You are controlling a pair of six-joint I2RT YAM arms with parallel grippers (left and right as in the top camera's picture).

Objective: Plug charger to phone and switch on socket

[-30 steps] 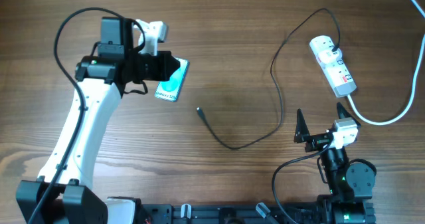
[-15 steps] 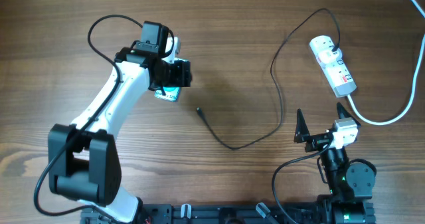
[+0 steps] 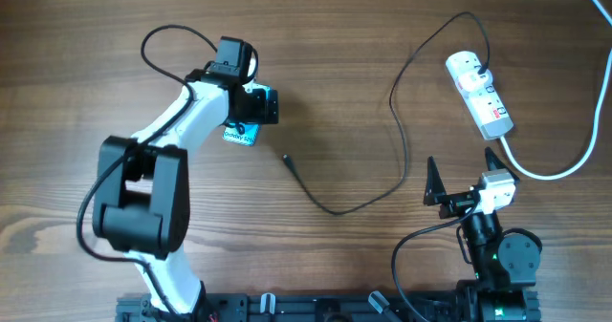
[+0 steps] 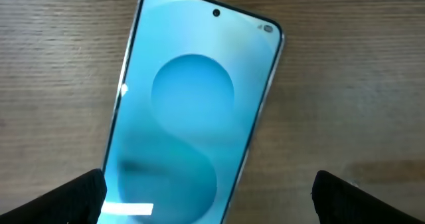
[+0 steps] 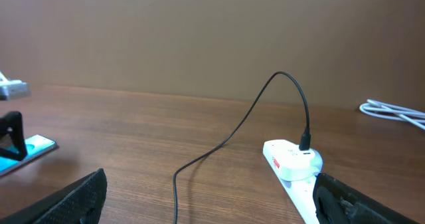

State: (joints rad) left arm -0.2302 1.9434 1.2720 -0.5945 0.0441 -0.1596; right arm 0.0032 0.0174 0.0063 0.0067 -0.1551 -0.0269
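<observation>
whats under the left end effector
The phone lies screen-up on the wooden table below the open left end effector. Overhead, the arm covers most of it; only its lower end and a bit of its upper end show.

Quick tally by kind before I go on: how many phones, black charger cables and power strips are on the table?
phone: 1
black charger cable: 1
white power strip: 1
Total: 3
</observation>
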